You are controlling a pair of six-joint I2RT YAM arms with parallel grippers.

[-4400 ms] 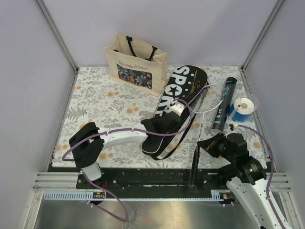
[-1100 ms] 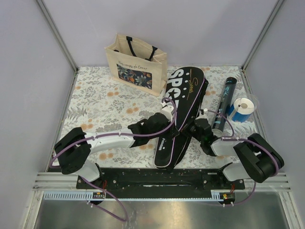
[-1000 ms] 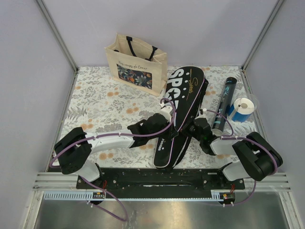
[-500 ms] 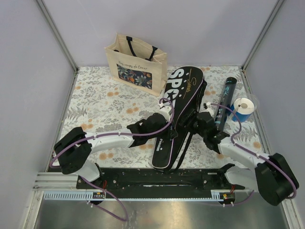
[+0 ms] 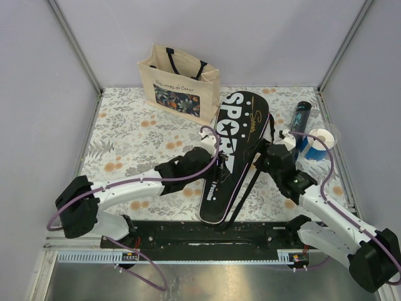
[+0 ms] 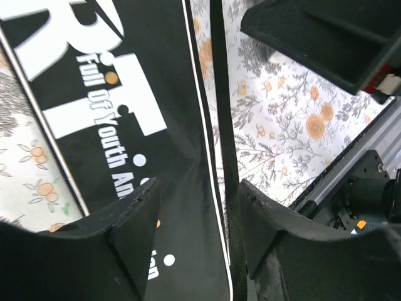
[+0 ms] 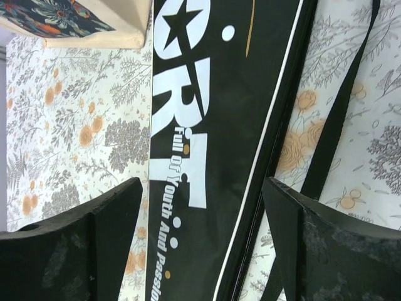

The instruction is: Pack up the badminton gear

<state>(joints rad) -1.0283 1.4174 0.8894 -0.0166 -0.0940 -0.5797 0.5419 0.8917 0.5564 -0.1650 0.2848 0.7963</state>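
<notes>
As viewed from above, black "SPORT" cover (image 5: 235,147) flat and diagonal on floral table (image 5: 125,135), wide end far, just right of beige tote bag (image 5: 178,78), narrow end at near edge. Left gripper (image 5: 215,164) over cover's left edge at mid-length, fingers (image 6: 135,219) parted, gripping nothing; white lettering and piped cover edge between them in wrist view. Right gripper (image 5: 268,157) just right of cover, spread wide, empty, above cover edge and black strap (image 7: 332,138). Long black tube (image 5: 301,116) at far right, beside blue-and-white roll (image 5: 319,143). Fingertip contact with cover: cannot tell.
</notes>
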